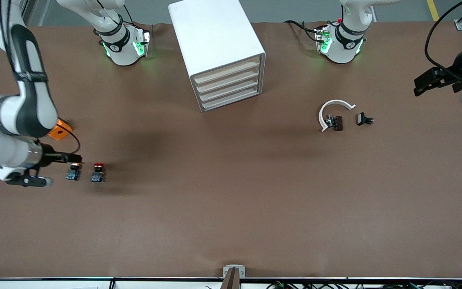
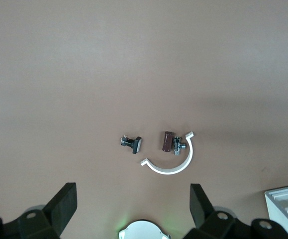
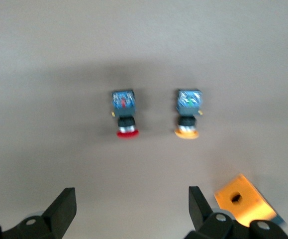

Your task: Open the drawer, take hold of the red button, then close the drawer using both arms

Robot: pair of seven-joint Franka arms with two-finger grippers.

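At the right arm's end of the table we find the red-capped button (image 1: 98, 172) lying on the bare brown table (image 1: 231, 208), just beside the yellow-capped button (image 1: 73, 171), and all four drawers of the white drawer unit (image 1: 219, 48) sit flush and shut, so we judge the task close to finished: the button is out and nothing is left open, with only the arms' retreat remaining, though we cannot tell which drawer it came from. The right gripper (image 3: 131, 206) hangs over the two buttons with jaws spread wide and nothing between them; the left gripper (image 2: 134, 204) waits, equally wide and empty, over the left arm's end of the table. The right wrist view gives us what the front view blurs: blue block bodies, cap colours and the orange cube with a hole (image 3: 243, 201). The left wrist view shows the white curved clip (image 2: 169, 160), a brown part (image 2: 166, 141) and a small black part (image 2: 133, 143)
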